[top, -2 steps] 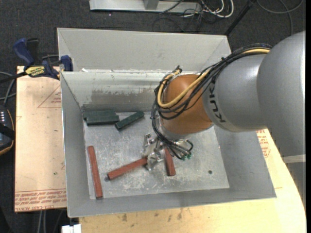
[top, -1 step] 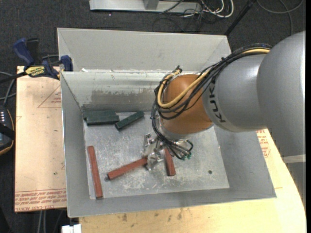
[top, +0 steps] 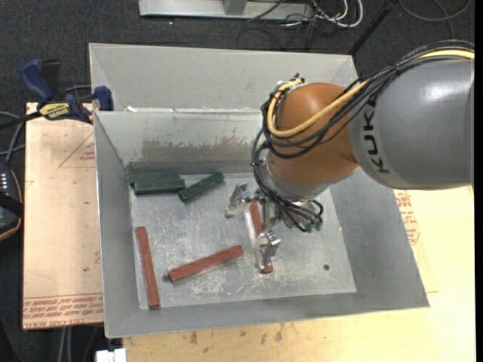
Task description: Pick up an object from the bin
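Observation:
My gripper (top: 251, 225) hangs low over the bin's floor, right of the middle, under the arm's orange cover. Its two metal fingers (top: 236, 200) stand apart, so it is open. A short red-brown bar (top: 254, 219) lies on the floor right beneath it, running from between the fingers toward the front, its near end showing by the lower fingertip. I cannot tell whether the fingers touch it. A longer red-brown bar (top: 205, 265) lies slanted on the floor just left of the lower fingertip.
A third red-brown bar (top: 147, 266) lies along the bin's left wall. Two dark green blocks (top: 156, 182) (top: 201, 186) rest near the back wall, left of the gripper. The arm and its cover overhang the bin's right half.

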Controlling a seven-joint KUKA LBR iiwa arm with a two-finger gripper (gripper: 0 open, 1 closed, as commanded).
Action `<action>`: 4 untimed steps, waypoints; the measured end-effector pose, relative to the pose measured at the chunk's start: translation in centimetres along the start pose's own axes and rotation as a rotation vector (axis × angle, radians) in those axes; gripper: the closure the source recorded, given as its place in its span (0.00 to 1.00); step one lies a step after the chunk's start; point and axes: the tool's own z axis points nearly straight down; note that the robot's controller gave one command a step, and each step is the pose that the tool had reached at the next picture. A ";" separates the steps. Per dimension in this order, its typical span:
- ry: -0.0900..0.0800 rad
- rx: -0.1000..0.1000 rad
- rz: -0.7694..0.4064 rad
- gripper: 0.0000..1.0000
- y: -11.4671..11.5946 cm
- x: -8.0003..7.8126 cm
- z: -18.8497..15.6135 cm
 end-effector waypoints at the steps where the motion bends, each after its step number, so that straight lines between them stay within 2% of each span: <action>1: -0.001 0.001 -0.018 0.00 -0.4 -0.1 -6.0; 2: -0.020 0.007 -0.058 0.00 0.2 -0.4 -5.8; 3: -0.007 0.002 -0.035 0.00 -0.2 0.8 0.9; 4: -0.002 0.003 -0.521 1.00 0.8 -1.0 8.3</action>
